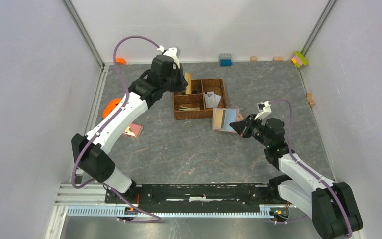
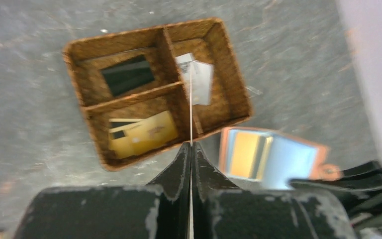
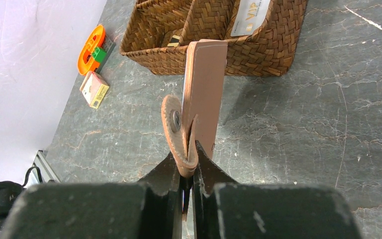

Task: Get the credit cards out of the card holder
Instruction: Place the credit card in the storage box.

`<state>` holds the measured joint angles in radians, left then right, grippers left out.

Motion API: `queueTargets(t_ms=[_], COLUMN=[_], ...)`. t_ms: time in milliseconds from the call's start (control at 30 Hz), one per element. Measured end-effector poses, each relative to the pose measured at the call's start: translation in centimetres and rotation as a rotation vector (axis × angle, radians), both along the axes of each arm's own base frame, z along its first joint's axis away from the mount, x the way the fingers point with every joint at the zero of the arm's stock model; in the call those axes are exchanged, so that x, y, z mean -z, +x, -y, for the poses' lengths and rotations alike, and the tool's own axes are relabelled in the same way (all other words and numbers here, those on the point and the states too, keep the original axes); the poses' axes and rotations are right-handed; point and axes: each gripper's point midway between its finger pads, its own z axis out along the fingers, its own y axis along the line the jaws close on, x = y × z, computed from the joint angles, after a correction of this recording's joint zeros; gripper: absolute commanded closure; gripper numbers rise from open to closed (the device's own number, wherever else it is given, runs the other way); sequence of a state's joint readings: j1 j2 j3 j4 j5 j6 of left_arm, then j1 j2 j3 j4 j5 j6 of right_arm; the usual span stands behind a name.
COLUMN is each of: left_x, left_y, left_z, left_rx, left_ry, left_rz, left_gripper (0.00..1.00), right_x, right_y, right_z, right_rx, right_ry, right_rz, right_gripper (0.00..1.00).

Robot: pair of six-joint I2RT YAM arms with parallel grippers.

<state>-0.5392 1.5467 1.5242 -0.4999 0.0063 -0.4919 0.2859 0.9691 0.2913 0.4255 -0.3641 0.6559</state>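
The salmon-pink card holder is held open just right of the brown woven basket. My right gripper is shut on its snap tab. A gold-tan card shows in one of its pockets. My left gripper is over the basket's left side, shut on a thin tan card, seen edge-on in the left wrist view. In the basket lie a dark card, a gold card and white cards.
An orange object and a small pink box lie left of the basket. A blue block, wooden blocks and coloured blocks line the back wall. Side walls close in the table.
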Motion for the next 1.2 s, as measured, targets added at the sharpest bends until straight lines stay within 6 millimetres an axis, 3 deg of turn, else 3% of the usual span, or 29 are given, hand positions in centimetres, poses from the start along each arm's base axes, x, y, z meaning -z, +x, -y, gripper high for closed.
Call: queueTargets(t_ms=[133, 367, 533, 933, 1033, 1200], left_x=[1.4, 4.9, 7.4, 7.3, 8.3, 11.6], left_y=[-0.6, -3.2, -4.0, -2.4, -0.9, 0.7], left_z=[-0.5, 0.6, -0.3, 0.1, 0.5, 0.6], left_rx=[0.058, 0.251, 0.376, 0.607, 0.608, 0.648], left_ry=[0.261, 0.685, 0.914, 1.178, 1.261, 1.389], left_rz=[0.088, 0.243, 0.312, 0.514, 0.518, 0.483], left_gripper=[0.98, 0.98, 0.98, 0.98, 0.98, 0.98], right_x=[0.3, 0.6, 0.5, 0.3, 0.3, 0.3], right_y=[0.1, 0.1, 0.2, 0.4, 0.4, 0.4], right_z=[0.0, 0.0, 0.2, 0.4, 0.5, 0.5], right_rx=[0.000, 0.001, 0.009, 0.022, 0.024, 0.026], right_ry=[-0.002, -0.005, -0.005, -0.004, -0.004, 0.000], right_rz=[-0.009, -0.019, -0.016, -0.007, -0.007, -0.010], right_gripper=[1.00, 1.00, 1.00, 1.00, 1.00, 1.00])
